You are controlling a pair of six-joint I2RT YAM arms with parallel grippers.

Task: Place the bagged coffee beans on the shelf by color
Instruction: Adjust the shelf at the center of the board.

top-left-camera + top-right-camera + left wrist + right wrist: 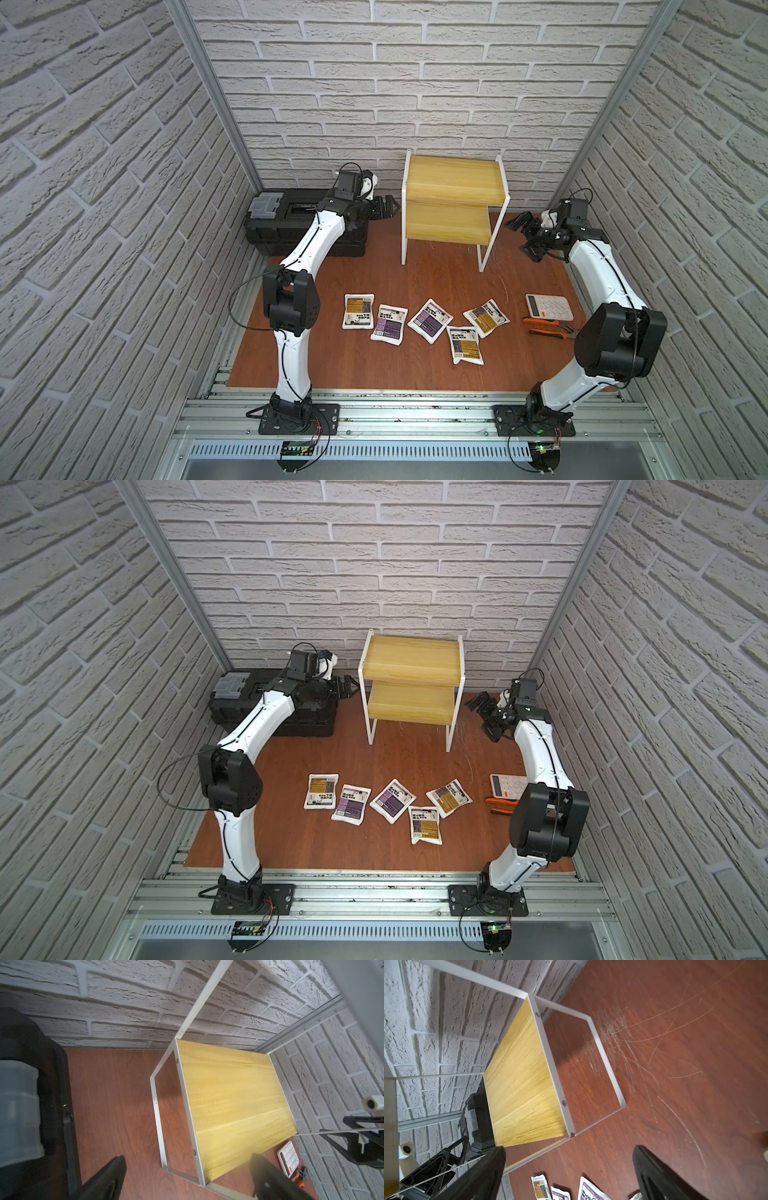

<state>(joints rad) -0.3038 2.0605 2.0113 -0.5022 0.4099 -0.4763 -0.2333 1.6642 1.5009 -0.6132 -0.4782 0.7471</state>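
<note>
Shelf: your two-tier rack of yellow wood-grain boards on a thin white metal frame point(453, 178) stands upper centre in both top views, backed against the brick wall.
Pouches: all five small flat white bags lie lower centre on the red-brown wooden tabletop point(374, 370), well apart from the shelf.
Row, frame left to right: far-left yellow pouch point(358, 311), left purple pouch point(389, 325), right purple pouch point(429, 321), lowest yellow pouch point(465, 345), far-right yellow pouch point(486, 318).
Spacing: neighbours sit just beside each other; you cannot tell whether their edges touch.
Left gripper point(392, 206): black, hovers just left of the shelf frame; jaws wide apart, holding nothing.
Right gripper point(520, 237): hovers right of the shelf above the tabletop; jaws spread wide, holding nothing.
Left of shelf: black plastic toolbox with a grey latch point(270, 232), against the wall.
Right of pouches: white calculator point(548, 306) with orange-handled pliers point(544, 326) just below it in the frame.
</note>
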